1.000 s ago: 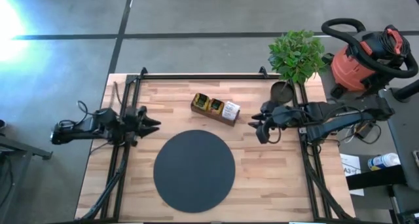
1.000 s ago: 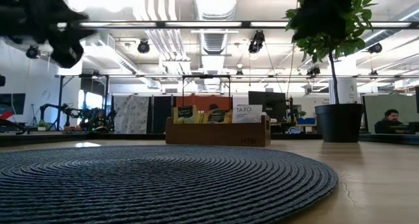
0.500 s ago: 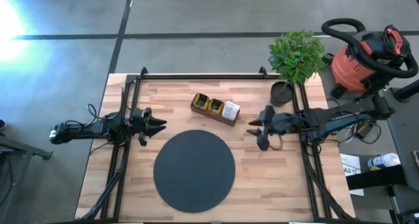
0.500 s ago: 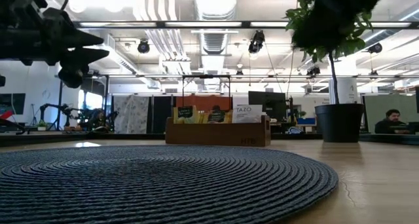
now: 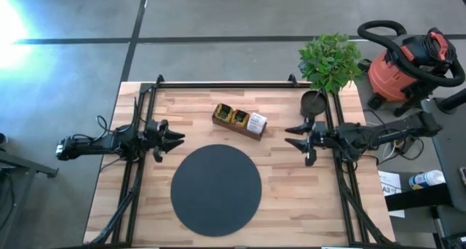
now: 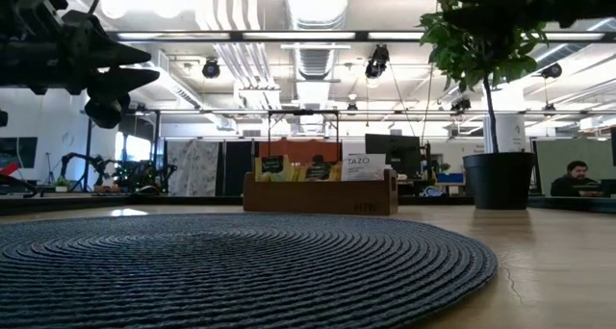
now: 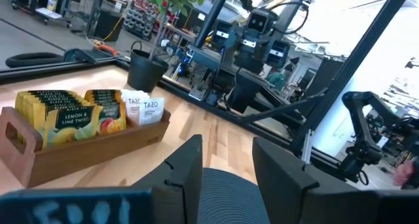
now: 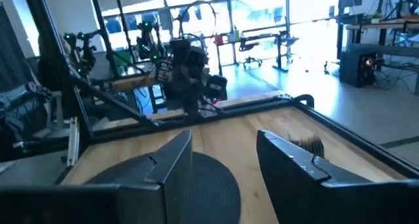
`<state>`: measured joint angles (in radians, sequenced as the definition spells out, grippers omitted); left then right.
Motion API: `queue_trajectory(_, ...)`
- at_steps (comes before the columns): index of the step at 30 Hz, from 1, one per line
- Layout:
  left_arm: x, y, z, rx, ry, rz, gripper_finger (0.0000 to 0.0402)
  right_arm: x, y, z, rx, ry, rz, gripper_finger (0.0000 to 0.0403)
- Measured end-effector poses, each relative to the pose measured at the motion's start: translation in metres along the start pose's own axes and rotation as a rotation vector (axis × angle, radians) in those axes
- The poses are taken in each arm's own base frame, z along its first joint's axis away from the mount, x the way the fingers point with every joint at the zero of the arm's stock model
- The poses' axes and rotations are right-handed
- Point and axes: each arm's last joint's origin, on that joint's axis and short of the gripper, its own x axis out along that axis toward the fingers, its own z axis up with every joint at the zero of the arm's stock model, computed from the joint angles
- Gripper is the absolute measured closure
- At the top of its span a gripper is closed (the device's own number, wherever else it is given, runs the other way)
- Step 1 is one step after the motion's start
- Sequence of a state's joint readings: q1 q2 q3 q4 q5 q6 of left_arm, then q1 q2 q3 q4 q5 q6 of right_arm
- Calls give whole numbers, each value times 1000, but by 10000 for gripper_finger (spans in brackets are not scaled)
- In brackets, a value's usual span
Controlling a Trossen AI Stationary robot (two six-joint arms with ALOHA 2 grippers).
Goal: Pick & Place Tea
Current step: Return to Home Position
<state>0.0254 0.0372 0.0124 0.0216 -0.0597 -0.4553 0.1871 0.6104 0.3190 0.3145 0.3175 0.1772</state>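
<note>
Right hand [image 5: 294, 135] pulled back; left hand [image 5: 179, 137] edged inward.

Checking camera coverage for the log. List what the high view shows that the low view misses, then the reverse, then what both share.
Only the high view: the black disc as a whole circle, the red vacuum beside the table, and the right gripper shown plainly, open, over the table's right side. Only the low view: the room behind, a seated person, and the TAZO print on a white sachet. Both: the wooden tray of tea sachets, the potted plant, and the open left gripper.
</note>
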Motion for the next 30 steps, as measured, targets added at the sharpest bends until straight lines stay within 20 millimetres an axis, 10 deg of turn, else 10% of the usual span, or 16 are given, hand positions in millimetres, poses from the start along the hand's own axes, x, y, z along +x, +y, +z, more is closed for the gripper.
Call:
queue_trajectory(20,-2,-4,1,-4,-25,-48,273,-26,-25,-94,-72,227,-38,234)
queue_trajectory(30,-1,-3,0,-3,-10,-40,273,-31,-30,-109,-125,385,-67,234)
